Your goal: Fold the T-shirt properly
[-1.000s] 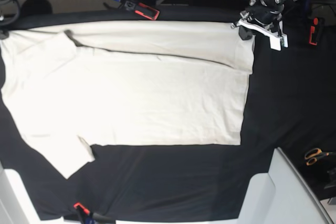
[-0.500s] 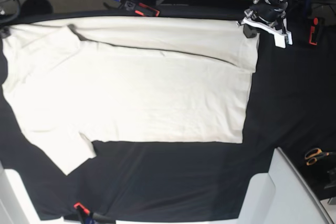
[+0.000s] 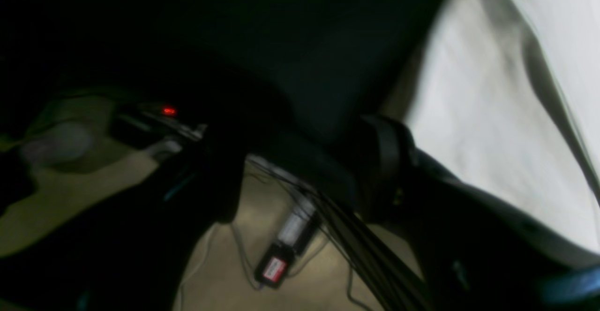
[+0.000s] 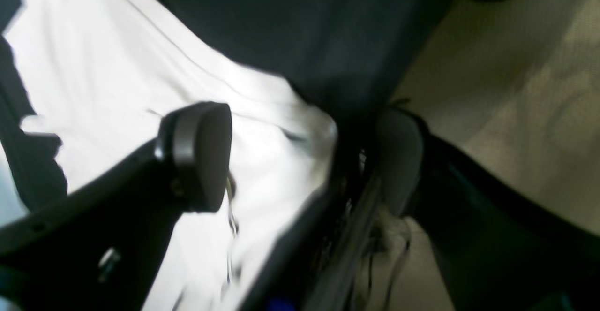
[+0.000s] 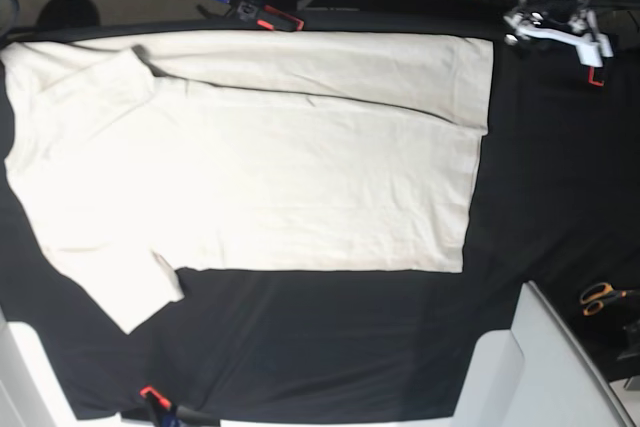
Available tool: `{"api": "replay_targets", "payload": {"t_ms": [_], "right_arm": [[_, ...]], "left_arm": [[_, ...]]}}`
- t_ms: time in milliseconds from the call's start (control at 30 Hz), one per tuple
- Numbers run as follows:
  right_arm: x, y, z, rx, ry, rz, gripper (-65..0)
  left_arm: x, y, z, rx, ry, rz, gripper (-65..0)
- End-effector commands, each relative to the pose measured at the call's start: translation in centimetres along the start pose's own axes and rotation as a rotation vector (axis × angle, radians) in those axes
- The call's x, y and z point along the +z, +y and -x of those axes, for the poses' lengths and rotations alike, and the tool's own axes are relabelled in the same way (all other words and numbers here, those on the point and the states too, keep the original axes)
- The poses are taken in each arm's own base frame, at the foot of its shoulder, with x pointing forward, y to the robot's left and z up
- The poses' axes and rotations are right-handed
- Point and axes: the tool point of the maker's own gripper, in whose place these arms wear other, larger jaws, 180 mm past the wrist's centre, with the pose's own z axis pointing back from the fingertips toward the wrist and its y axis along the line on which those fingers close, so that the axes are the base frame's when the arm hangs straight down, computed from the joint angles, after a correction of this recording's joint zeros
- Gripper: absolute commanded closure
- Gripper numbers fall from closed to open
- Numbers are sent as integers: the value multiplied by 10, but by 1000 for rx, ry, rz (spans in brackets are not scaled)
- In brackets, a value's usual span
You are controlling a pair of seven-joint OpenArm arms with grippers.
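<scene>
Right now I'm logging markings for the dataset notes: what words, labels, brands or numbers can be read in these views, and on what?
None can be read.
T-shirt: plain, no print.
Small red-and-white label on a dark device on the floor, left wrist view: too blurred to read.
Scissors, clamps at the table edge: no legible marks.
Right wrist view: blurred, no text shows.

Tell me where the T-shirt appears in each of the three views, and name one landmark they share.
Base: the T-shirt lies flat across the left and middle, on the black cloth.
Left wrist: only a pale strip at the right edge.
Right wrist: fills the left half, behind one pincer finger.
Shared landmark: the shirt's edge against the black cloth.
</scene>
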Motion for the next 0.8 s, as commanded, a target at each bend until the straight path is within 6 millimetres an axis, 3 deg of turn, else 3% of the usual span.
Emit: {"api": "replay_targets", "payload": {"t_ms": [0,67,167,267,333,467,600,767], "right_arm": [[11,7,-32,27,-89,-10,-459],[16,6,-54,37,-139,-8,-461],[-8,51,-70,251,-142,-62,-459],[-39,97,-70,458,-146,-141,-456],[-60,128,-65,548,-144,-205,-456],[-95,155,-56,568,-142,-272,-461],[-116,159,-58,518,-201,-281,-461],[-128,177,-42,669,-193,-291,-456]], "left_arm": [[7,2,-32,-13,-86,1,-362],[16,2,-62,-26,-150,-6,-362],[24,-18,-107,-89,-224,30,-360],[18,-52,-130,-134,-236,100,-360],[11,-79,-135,-188,-216,156,-359],[4,-117,-137,-275,-201,235,-359],[5,-120,-144,-272,-217,241,-359],[5,-119,-144,-275,-215,239,-359]]}}
